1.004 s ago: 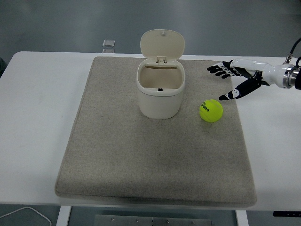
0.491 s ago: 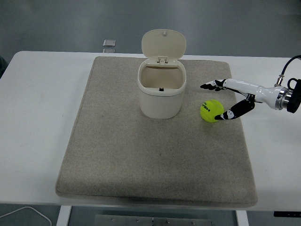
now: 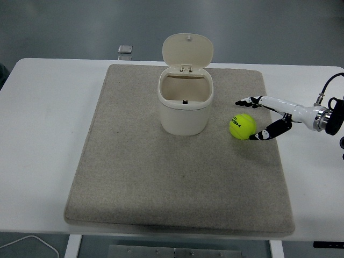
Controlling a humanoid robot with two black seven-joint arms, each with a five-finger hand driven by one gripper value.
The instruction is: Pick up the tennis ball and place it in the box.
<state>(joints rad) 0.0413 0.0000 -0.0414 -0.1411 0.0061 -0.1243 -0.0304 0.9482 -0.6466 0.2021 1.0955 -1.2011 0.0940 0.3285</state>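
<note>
A yellow-green tennis ball lies on the beige mat, just right of the cream box, whose lid stands flipped up at the back. My right hand reaches in from the right edge, low over the mat. Its fingers are spread above the ball's far side and the thumb sits at its near right. The hand brackets the ball, and nothing is held. The left arm is out of view.
The mat covers most of the white table. A small grey object lies at the table's far edge behind the mat. A white cable curls below the table's near left corner.
My right hand has dropped lower and moved in toward the ball, from above and right of it to straddling its right side. The ball and box have stayed put.
</note>
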